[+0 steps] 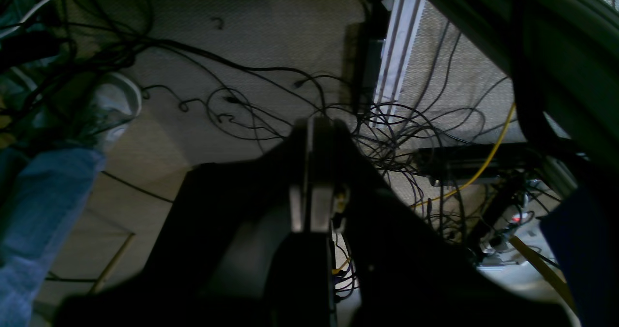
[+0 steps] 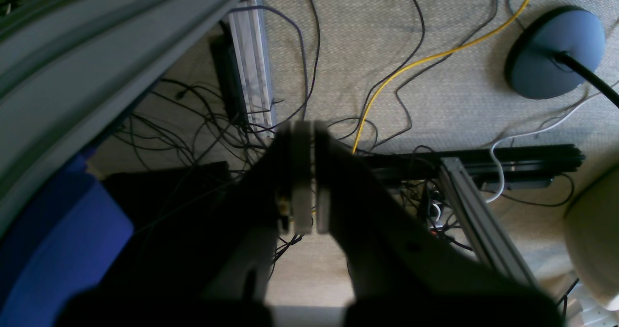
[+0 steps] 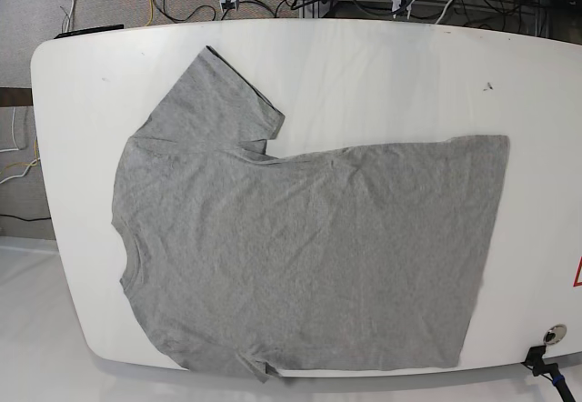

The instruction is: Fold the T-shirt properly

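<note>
On the white bench (image 3: pixel 364 56) in base view, the grey T-shirt (image 3: pixel 300 256) lies flat & spread out, unfolded, covering most of the top. Neck end points to view's left, hem to view's right near the bench's right part. One short sleeve sticks up toward upper left, the other sits at the bottom edge w/ a bit of cloth at/over the bench's near rim. Fabric has light wrinkles, no print. Only the tips of both grippers show at the top edge of base view.

Left wrist cam: left claw (image 1: pixel 316 172) points down at the carpeted floor (image 1: pixel 271 27), well off the bench; fingers pressed together, pale pads (image 1: pixel 321 191) touching, nothing between. Below it a tangle of black cables (image 1: pixel 387 128) & a yellow cable (image 1: pixel 488 162). At view's left a person's leg in blue jeans (image 1: pixel 43 211) w/ a pale sneaker (image 1: pixel 113 104).

Right wrist cam: right claw (image 2: pixel 308 177) also over the carpet, fingers almost together w/ only a thin slit between the pads, holding nothing. Yellow cable (image 2: pixel 411 66) runs across the carpet, dark round lamp-type base (image 2: pixel 556 51) at upper right, aluminium frame rail (image 2: pixel 478 220) lower right, blue object (image 2: pixel 58 240) at lower left (can't tell what).
</note>
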Robot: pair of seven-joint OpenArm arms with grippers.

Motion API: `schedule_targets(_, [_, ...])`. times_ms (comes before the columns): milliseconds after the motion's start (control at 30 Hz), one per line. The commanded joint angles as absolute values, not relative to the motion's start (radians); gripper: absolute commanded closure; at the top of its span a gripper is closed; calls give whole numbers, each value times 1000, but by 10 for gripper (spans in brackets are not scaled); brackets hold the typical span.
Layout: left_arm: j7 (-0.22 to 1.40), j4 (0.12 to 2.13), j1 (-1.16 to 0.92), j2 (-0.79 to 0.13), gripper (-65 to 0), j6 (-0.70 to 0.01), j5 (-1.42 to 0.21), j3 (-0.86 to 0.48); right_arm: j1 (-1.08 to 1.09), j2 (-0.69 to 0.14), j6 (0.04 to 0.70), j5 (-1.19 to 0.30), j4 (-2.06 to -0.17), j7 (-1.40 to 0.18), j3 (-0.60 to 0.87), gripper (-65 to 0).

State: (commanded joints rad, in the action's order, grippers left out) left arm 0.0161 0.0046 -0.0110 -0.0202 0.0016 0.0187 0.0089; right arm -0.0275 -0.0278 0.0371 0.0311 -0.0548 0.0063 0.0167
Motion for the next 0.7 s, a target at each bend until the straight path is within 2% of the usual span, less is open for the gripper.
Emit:
schedule_targets(167, [17, 46, -83, -61, 0, 0, 25, 11, -94, -67, 32, 9, -85, 0, 18, 0])
schedule_targets(300, [19, 170, -203, -91, 0, -3, 23, 23, -221, -105, 32, -24, -215, -21, -8, 0])
schedule_targets(467, [-5, 365, -357, -131, 0, -7, 11, 33, -409, -166, 36, -86, -415, -28, -64, 0])
schedule_targets(700, [34, 737, -580, -243, 0, -12, -123, 89, -671, -242, 24, -97, -709, -46, -111, 0])
